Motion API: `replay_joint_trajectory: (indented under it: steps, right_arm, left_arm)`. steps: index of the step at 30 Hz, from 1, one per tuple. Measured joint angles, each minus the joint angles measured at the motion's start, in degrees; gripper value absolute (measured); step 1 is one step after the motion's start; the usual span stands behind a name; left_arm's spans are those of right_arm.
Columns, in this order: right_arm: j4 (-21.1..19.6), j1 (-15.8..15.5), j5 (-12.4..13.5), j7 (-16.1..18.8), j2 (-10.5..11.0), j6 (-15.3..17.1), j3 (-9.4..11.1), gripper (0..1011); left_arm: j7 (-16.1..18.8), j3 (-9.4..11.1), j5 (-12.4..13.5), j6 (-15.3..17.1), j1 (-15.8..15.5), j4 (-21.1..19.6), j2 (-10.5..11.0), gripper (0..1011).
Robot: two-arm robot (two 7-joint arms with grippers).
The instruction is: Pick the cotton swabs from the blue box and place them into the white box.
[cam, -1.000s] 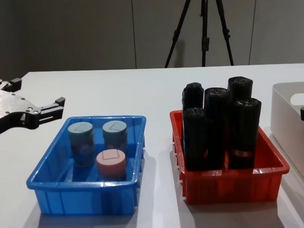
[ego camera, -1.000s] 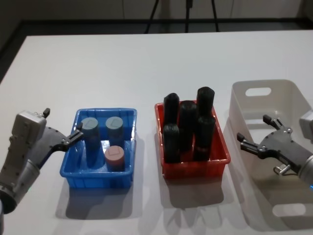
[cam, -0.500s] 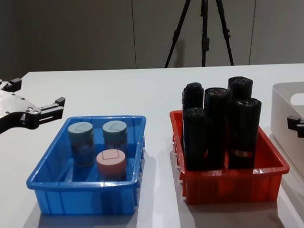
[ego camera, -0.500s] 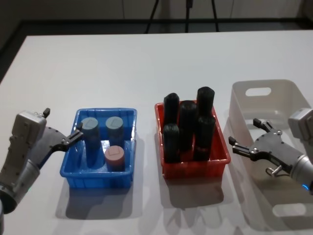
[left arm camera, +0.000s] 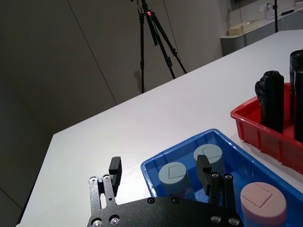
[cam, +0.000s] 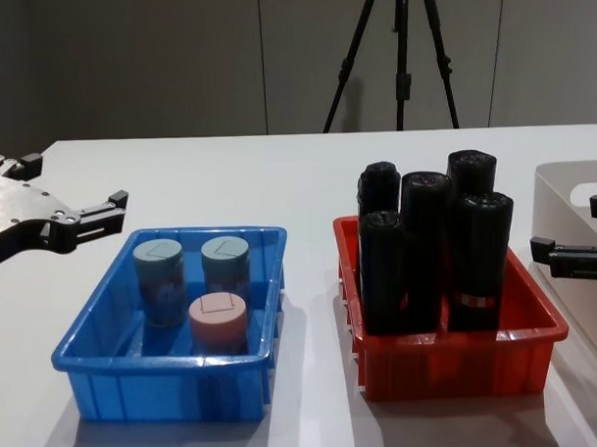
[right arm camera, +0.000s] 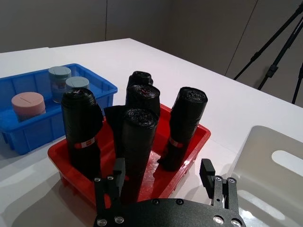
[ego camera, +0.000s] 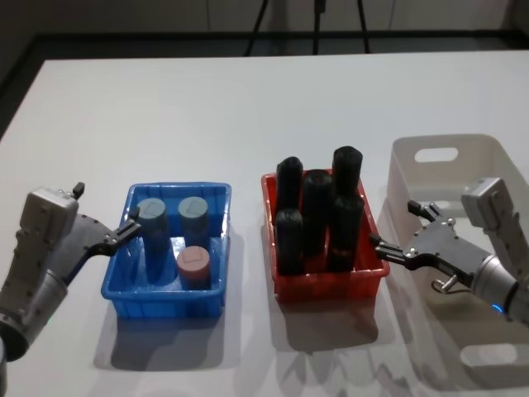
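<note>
While the left gripper (ego camera: 106, 208) hangs wide open and empty at the left of the frame, just beside the blue box (ego camera: 164, 304), three cotton swabs (ego camera: 193, 211) stand upright inside that box (two grey-blue lids behind, one pink in front). At centre, black rolls (ego camera: 318, 207) fill a red tray (ego camera: 331, 285). At the right, the right gripper (ego camera: 394, 225), spread open and holding nothing, seems to hover over the left wall of the white box (ego camera: 488, 141).
</note>
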Motion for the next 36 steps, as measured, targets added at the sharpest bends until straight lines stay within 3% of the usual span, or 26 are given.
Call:
replay_joint_trajectory:
  steps: [23, 36]
  right_arm:
    - [8.0, 5.7, -4.3, 3.8, -5.3, -0.6, -1.6, 1001]
    - [10.9, 7.3, -5.7, 4.5, -7.0, -0.7, -1.9, 1001]
  left_arm:
    - [0.0, 0.0, 0.0, 0.0, 0.0, 0.0, 0.0, 1001]
    - [0.0, 0.0, 0.0, 0.0, 0.0, 0.0, 0.0, 1001]
